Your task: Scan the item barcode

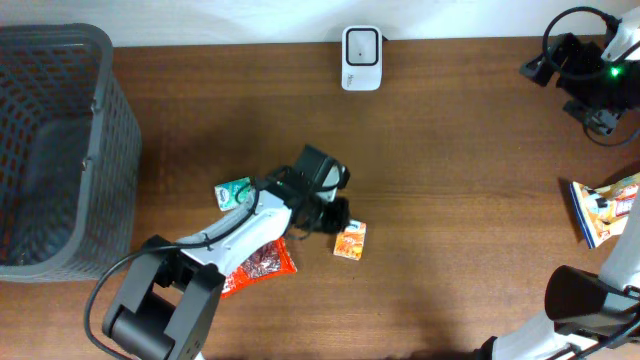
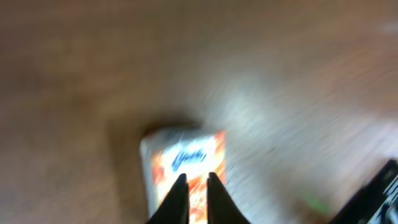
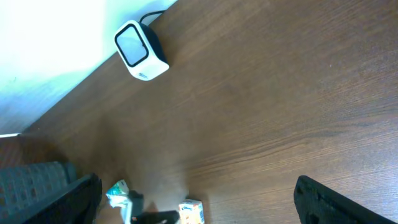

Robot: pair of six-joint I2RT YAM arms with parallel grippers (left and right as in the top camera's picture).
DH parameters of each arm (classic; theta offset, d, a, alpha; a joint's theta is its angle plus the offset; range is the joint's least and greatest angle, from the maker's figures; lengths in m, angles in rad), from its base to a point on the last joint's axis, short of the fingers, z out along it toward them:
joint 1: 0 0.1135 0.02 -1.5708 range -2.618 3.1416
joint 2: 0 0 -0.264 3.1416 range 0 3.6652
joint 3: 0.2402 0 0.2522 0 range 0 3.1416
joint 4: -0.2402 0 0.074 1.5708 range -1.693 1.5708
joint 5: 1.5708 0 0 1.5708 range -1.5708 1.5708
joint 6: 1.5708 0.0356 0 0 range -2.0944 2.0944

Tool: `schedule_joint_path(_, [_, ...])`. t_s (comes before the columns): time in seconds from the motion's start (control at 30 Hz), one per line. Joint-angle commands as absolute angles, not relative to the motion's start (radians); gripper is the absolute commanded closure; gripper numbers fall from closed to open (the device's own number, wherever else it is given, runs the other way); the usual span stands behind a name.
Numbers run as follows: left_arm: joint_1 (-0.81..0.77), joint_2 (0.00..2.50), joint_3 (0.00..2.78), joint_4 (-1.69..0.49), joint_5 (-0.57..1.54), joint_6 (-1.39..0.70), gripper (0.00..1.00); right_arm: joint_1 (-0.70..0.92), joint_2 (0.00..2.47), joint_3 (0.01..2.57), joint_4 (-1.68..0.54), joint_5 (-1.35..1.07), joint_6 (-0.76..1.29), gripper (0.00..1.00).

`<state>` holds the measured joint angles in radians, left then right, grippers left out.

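Left gripper (image 2: 196, 177) nearly clenched, just beside the orange packet (image 2: 181, 154), well apart from the scanner (image 1: 361, 57) — right gripper (image 3: 196, 183) spread wide, empty.

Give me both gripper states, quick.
Left gripper: almost closed beside the packet; not holding it.
Right gripper: open, empty.

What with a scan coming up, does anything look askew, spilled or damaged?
Nothing stands out. The orange packet, green packet and red packet lie on the table with nothing spilled; the scanner sits at its far edge. The left wrist view is too blurred to judge.
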<state>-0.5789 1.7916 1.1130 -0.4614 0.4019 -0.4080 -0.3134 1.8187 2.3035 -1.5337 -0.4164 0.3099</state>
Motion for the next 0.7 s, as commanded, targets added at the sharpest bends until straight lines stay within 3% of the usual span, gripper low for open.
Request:
schedule_joint_path(0.0, [-0.584,1.795,1.187,-0.457,0.222,-0.415,0.95,-0.308,1.821,2.3,-1.533,-0.407,0.304,0.01])
schedule_joint_path(0.1, [-0.604,1.797,1.188,-0.472,0.054,-0.414,0.97,-0.308,1.821,2.3,-1.533,-0.407,0.304,0.01])
schedule_joint_path(0.23, [-0.626,1.797,1.193,-0.537,-0.17,-0.388,0.7,-0.308,1.821,2.3,-1.533,-0.407,0.304,0.01])
schedule_joint_path(0.43, [-0.581,1.795,1.422,-0.904,-0.318,-0.388,0.5,-0.308,1.821,2.3,-1.533,-0.407,0.304,0.01])
schedule_joint_path(0.57, [-0.538,1.795,1.64,-1.134,-0.334,-0.388,0.27,-0.308,1.821,2.3,-1.533,-0.407,0.304,0.01])
schedule_joint_path(0.67, [-0.51,1.795,1.762,-1.237,-0.334,-0.388,0.0,-0.308,1.821,2.3,-1.533,-0.407,0.304,0.01])
